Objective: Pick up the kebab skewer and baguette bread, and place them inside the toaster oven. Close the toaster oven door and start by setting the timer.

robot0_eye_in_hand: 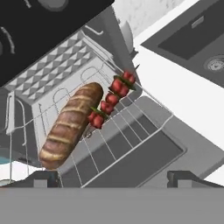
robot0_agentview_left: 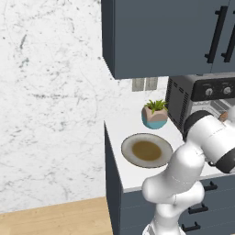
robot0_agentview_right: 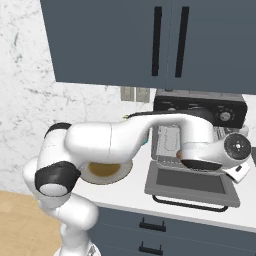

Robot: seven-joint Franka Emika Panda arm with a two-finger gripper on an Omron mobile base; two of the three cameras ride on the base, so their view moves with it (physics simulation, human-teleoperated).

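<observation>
The toaster oven [robot0_agentview_right: 200, 111] stands on the counter with its door [robot0_agentview_right: 192, 182] dropped open and flat. In the hand view the baguette bread [robot0_eye_in_hand: 72, 124], tan with paler score marks, lies on the wire rack [robot0_eye_in_hand: 114, 139] inside the oven. The kebab skewer [robot0_eye_in_hand: 111, 100], with red chunks, lies right beside the baguette and touches its side. My gripper [robot0_eye_in_hand: 116, 177] hovers in front of the opening and above the door [robot0_eye_in_hand: 131, 161]. It is open and its fingers [robot0_eye_in_hand: 186, 177] hold nothing. The black knob panel [robot0_agentview_left: 215, 90] runs along the oven's top.
A brown plate [robot0_agentview_left: 147, 150] sits on the white counter left of the oven, with a small potted plant [robot0_agentview_left: 155, 114] behind it. Dark blue cabinets [robot0_agentview_right: 150, 40] hang overhead. A sink [robot0_eye_in_hand: 192, 37] lies beyond the oven. My arm crosses in front of the oven.
</observation>
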